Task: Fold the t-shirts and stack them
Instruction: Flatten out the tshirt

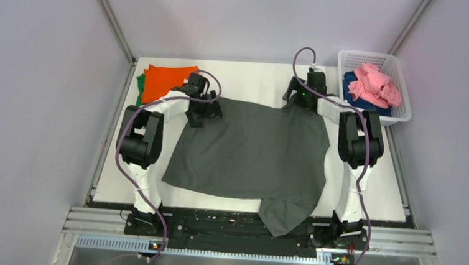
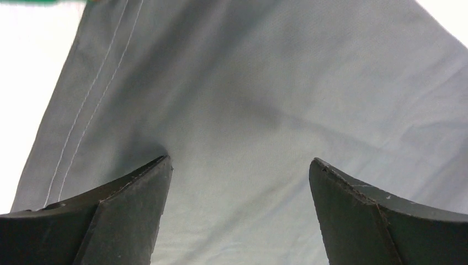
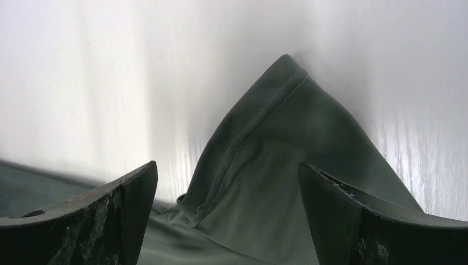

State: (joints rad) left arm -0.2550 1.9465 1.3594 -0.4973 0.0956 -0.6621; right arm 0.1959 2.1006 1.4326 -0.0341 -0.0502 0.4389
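1. Dark grey soft cloth t-shirt lies spread out on the white table; one bit hangs over the near edge.
2. L gripper: fingers wide apart over the shirt's far left corner, pinching nothing.
3. R gripper: fingers wide apart, pointy far right corner between them, not pinched.
4. Orange folded shirt sits on green shirt, far left.
5. Pink shirt & dark blue shirt are in the white plastic mesh basket, far right.
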